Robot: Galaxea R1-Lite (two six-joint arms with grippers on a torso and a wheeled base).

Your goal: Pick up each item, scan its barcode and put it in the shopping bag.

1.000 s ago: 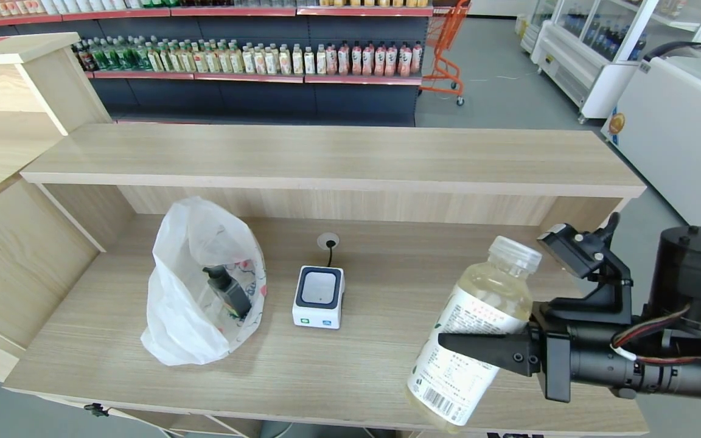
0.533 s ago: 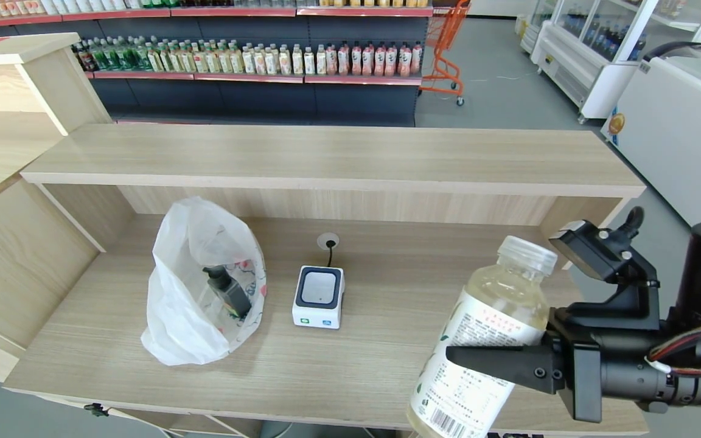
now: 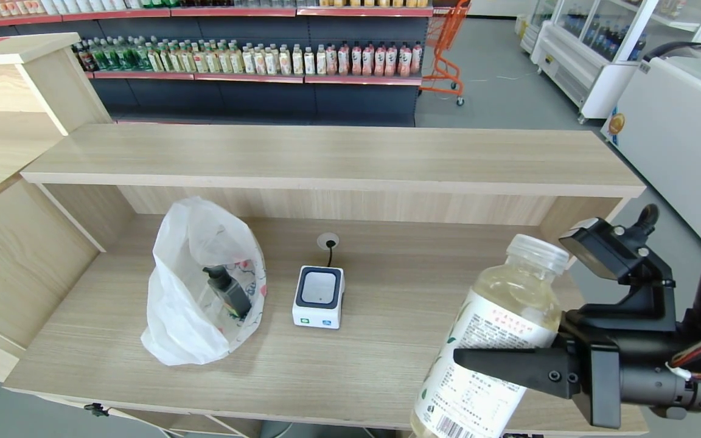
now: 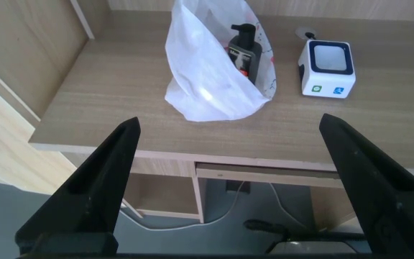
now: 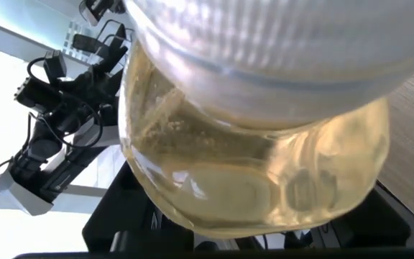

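Wooden counter (image 3: 381, 359), bottle (image 3: 512, 295) above it in right claw (image 3: 478, 344).

Tabletop (image 3: 387, 359): light wood grain, backed by a raised ledge (image 3: 332, 155).
Shopping bag (image 3: 171, 316): white plastic, standing open on the left part.
Scanner (image 3: 319, 296): small white box, near the bag's right, apart.
Cable port (image 3: 328, 241): round, behind the scanner.

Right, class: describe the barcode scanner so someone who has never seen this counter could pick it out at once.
Find the light wooden counter and look at its lower surface. Right of the white shopping bag stands the scanner. It is the only small white box, with a dark-framed grey window on top and a cable behind.
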